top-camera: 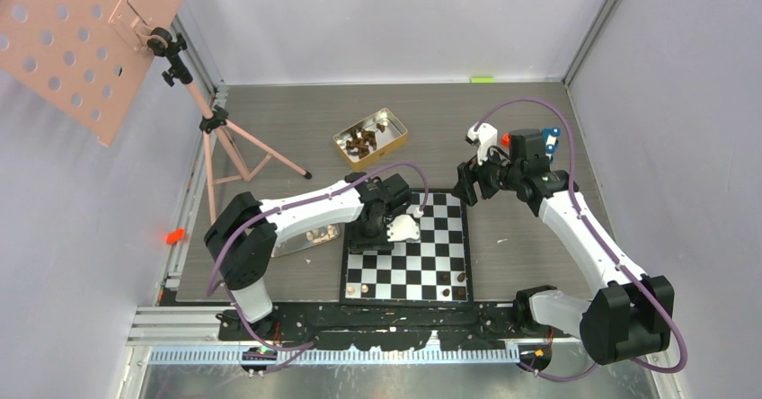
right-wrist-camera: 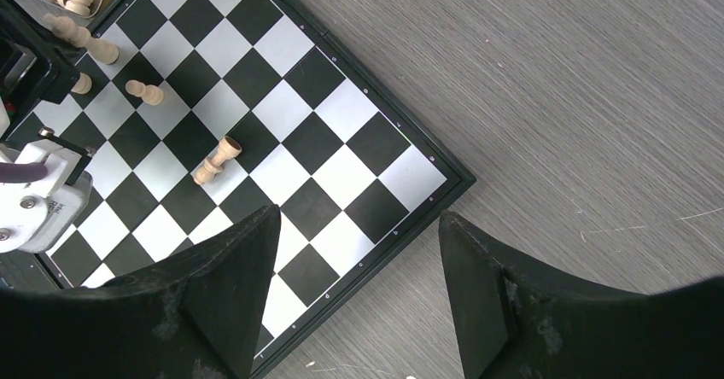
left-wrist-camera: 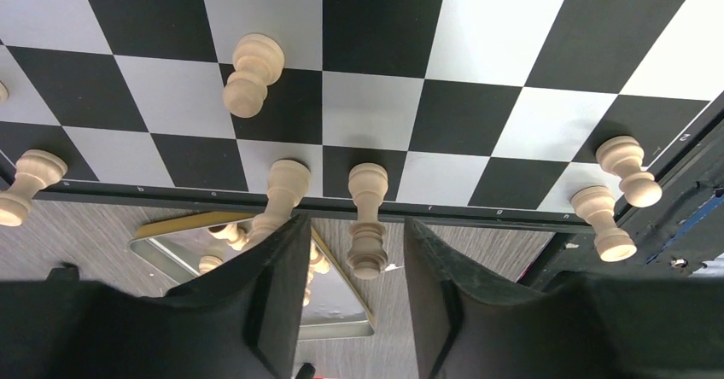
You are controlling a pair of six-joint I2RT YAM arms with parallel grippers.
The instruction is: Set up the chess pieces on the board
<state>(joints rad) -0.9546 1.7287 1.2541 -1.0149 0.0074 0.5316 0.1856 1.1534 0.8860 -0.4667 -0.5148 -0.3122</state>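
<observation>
Board [top-camera: 422, 237]: black and silvery-white checks, thin black border; flat on the desk [top-camera: 431, 111] between my arms.
Chess pieces [left-wrist-camera: 253, 73]: pale turned wood along one board edge; dark ones [top-camera: 447, 279] on the near row.
My left gripper [left-wrist-camera: 353, 247]: jaws apart, flanking a tall pale piece [left-wrist-camera: 367, 217] without touching it.
My right gripper [right-wrist-camera: 359, 225]: jaws apart, holding nothing, above the board's corner.

in the top view the left arm [top-camera: 314, 206] covers the far left squares of the board [top-camera: 431, 255] and most of the clear tray [top-camera: 289, 246]. the chess pieces [top-camera: 362, 141] in the gold tin [top-camera: 403, 130] are too small to tell their kinds. in the left wrist view a finger [left-wrist-camera: 273, 294] of the left gripper [left-wrist-camera: 354, 225] hides the lower end of 1 pale piece [left-wrist-camera: 288, 181]; a 2nd pale piece [left-wrist-camera: 2, 93] is cut by that picture's left edge.
</observation>
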